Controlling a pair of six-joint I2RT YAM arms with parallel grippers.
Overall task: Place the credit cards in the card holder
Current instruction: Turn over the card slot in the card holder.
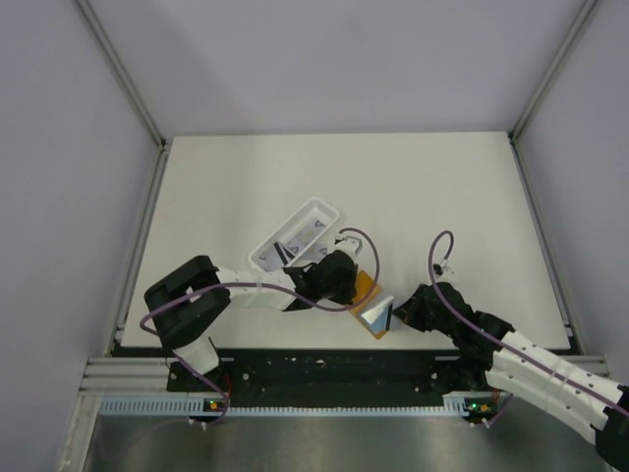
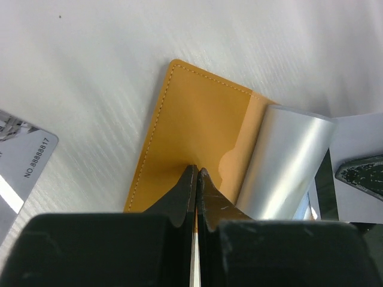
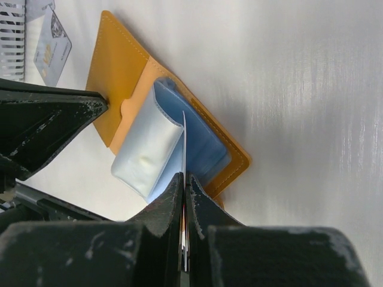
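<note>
Trouble looked likeliest nearest the arms, where the right gripper (image 3: 185, 177) was clenched on the edge of one card (image 2: 353, 134) and held it on edge against the open side of the holder (image 2: 197, 119). That pinch covered only a thin strip of the card. A push that met resistance could, I thought, have made it slip or twist between the fingers.

Just beyond, the pale flap (image 2: 287, 161) stood curled up out of the holder, right in the card's way. If the card's leading corner had met that curl instead of sliding beneath it, the card might have bent or ridden over the top and missed the pocket.

The holder lay flat on the table (image 1: 442, 197), near the front edge and between the two arms. The left gripper (image 2: 196, 170) was shut with nothing in it, and its tips pressed down on the tan face. With only that one point pinning it, a sideways shove from the card could have swung the holder round or skidded it along. The two grippers also sat close together, so a small misjudged move risked a knock.

Farther back, the tray (image 1: 324, 204) held more cards (image 1: 300, 239) waiting.
</note>
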